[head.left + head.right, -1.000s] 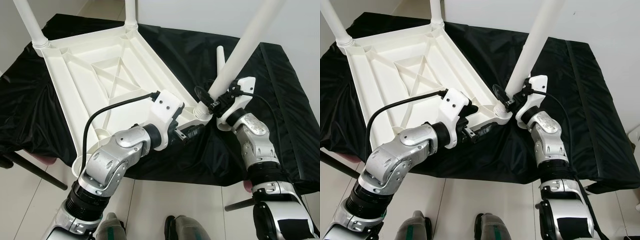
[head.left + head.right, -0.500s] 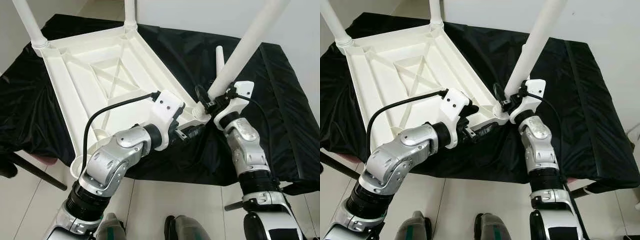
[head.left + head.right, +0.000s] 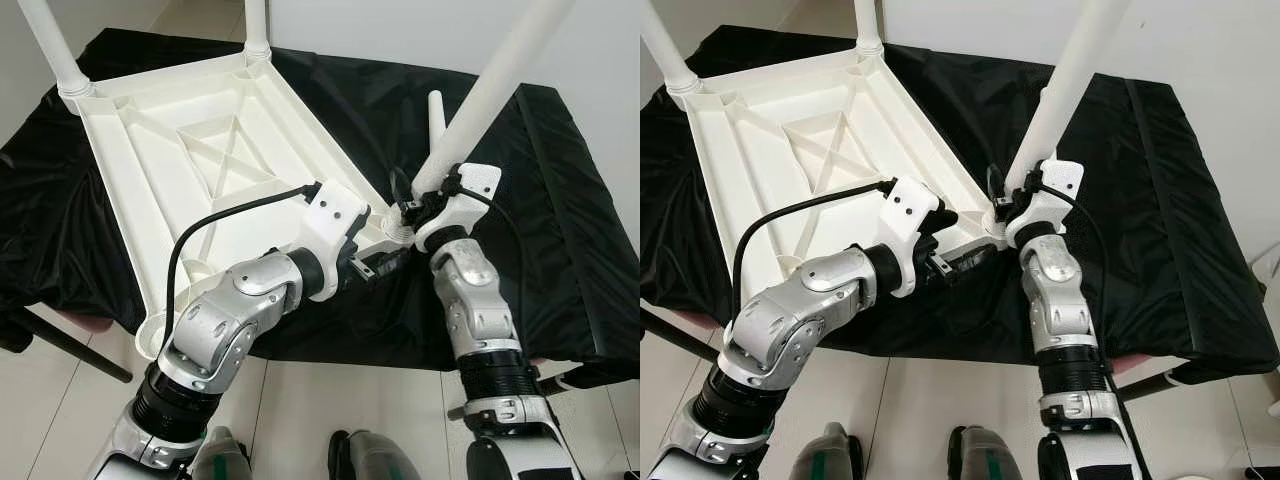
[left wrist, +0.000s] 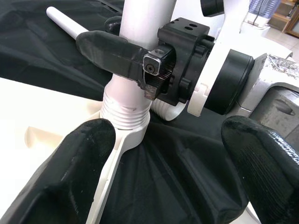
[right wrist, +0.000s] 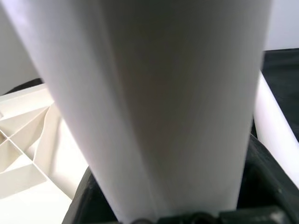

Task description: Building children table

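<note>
Children's table [image 3: 200,150], white plastic, lies upside down on a bench [image 3: 560,200] covered with black cloth; its ribbed underside faces up.

Right gripper [image 3: 415,205]: closed on the table leg [image 3: 480,100] just above the leg's threaded base. In the left wrist view one black finger [image 4: 110,49] wraps across the front of the white tube. The right wrist view looks straight along the leg [image 5: 173,102], with the ribbed underside of the table beside it.

Table leg: seated in the near right corner socket [image 3: 398,228] of the table, tilted up and away to the robot's right. The ribbed collar [image 4: 125,108] of the leg sits on the socket rim.

Left gripper [image 3: 385,265]: fingers spread wide apart, holding nothing. It is placed low at the table's near edge, pointing at the same corner socket. In the left wrist view its two black pads [image 4: 70,172] flank the socket from below, without touching the leg.

Two further legs stand upright in the far corners: one at the far left corner [image 3: 50,45], one at the far middle [image 3: 257,25]. A loose white leg [image 3: 437,120] lies on the black cloth just behind the held leg.

The near left corner socket [image 3: 150,335] of the table overhangs the bench edge.

Floor [image 3: 330,400]: pale tiles below the bench.
</note>
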Motion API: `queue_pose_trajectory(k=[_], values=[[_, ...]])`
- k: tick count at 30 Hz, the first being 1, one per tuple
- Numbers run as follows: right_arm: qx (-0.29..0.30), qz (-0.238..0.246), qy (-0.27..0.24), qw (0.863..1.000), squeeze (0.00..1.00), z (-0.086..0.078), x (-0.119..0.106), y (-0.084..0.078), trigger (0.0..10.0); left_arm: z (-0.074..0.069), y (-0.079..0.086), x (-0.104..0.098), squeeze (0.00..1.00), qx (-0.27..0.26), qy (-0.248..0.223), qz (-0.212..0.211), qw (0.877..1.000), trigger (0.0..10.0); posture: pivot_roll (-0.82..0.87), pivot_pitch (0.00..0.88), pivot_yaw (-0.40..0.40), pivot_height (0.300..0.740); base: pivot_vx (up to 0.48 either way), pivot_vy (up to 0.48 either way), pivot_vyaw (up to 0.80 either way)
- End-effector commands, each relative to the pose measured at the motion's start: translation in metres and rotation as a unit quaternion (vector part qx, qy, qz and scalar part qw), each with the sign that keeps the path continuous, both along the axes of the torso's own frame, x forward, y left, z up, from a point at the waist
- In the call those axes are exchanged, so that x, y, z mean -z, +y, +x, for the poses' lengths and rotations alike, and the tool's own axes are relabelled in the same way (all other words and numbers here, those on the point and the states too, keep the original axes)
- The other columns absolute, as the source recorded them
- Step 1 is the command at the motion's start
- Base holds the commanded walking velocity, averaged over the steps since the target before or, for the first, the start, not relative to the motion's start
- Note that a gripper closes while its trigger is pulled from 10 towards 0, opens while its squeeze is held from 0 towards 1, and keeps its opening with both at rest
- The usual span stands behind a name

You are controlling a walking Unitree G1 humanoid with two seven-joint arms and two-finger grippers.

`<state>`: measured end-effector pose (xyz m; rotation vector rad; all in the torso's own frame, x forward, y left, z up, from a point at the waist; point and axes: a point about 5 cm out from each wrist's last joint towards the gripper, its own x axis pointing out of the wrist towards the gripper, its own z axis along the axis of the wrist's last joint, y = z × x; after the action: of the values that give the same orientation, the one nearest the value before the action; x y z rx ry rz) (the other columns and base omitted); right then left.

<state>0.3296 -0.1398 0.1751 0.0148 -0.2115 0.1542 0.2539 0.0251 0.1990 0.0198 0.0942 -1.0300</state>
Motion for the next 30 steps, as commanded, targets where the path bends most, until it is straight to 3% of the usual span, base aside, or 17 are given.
queue_pose_trajectory(k=[1,7,12,13,15,22,26,30], values=[[0.011,0.0,0.035,0.999,0.0,-0.002,0.013,0.004,10.0,-0.003,-0.003,-0.003,0.0,0.015,-0.007,-0.005,1.0,10.0,-0.03,0.086,-0.036,0.74,0.0,0.0,0.0],[0.037,0.015,0.048,0.998,0.0,-0.002,0.014,0.006,10.0,-0.004,-0.002,-0.003,0.0,0.016,-0.007,-0.004,1.0,10.0,-0.03,0.087,-0.034,0.74,0.0,0.0,0.0],[0.079,0.032,0.06,0.995,0.0,-0.001,0.015,0.006,10.0,-0.004,-0.002,-0.003,0.0,0.017,-0.006,-0.004,1.0,10.0,-0.03,0.086,-0.034,0.74,0.0,0.0,0.0],[0.113,0.036,0.067,0.991,0.0,-0.002,0.018,0.003,10.0,-0.004,-0.002,-0.004,0.0,0.017,-0.006,-0.005,1.0,10.0,-0.03,0.086,-0.034,0.74,0.0,0.0,0.0],[0.113,0.036,0.067,0.991,0.0,-0.002,0.018,0.003,10.0,-0.004,-0.002,-0.004,0.0,0.017,-0.006,-0.005,1.0,10.0,-0.03,0.086,-0.034,0.74,0.0,0.0,0.0],[0.189,0.039,0.105,0.976,0.0,0.001,0.029,0.0,10.0,-0.005,-0.003,-0.004,0.0,0.018,-0.006,-0.005,1.0,10.0,-0.03,0.086,-0.031,0.74,0.0,0.0,0.0],[0.21,0.034,0.107,0.971,0.0,0.003,0.028,-0.002,10.0,-0.005,-0.003,-0.004,0.0,0.019,-0.006,-0.005,1.0,10.0,-0.03,0.086,-0.031,0.74,0.0,0.0,0.0],[0.27,0.04,0.104,0.957,0.0,0.007,0.025,-0.007,10.0,-0.005,-0.003,-0.004,0.0,0.018,-0.006,-0.005,1.0,10.0,-0.02,0.086,-0.035,0.74,0.0,0.0,0.0]])
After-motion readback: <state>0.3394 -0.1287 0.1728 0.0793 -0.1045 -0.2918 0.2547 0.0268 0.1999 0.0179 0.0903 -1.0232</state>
